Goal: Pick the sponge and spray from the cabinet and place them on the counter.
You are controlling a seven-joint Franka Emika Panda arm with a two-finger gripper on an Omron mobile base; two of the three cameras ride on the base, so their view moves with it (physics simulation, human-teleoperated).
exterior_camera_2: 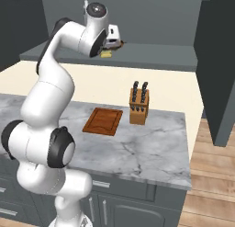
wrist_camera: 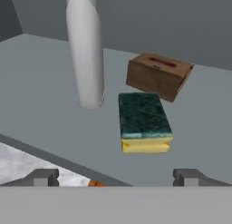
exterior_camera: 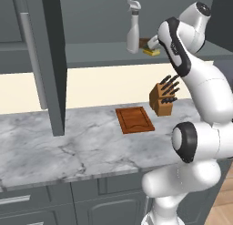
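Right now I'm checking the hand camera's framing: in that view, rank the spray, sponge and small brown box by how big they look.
1. spray, largest, though nearest the camera.
2. sponge and brown box: look alike, so unranked.

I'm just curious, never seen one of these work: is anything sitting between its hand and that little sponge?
No. In the hand view, only bare grey cabinet shelf separates the open hand from the sponge.

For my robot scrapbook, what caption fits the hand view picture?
Open pincer faces a yellow sponge with a dark green top, beside a tall white-grey spray bottle.
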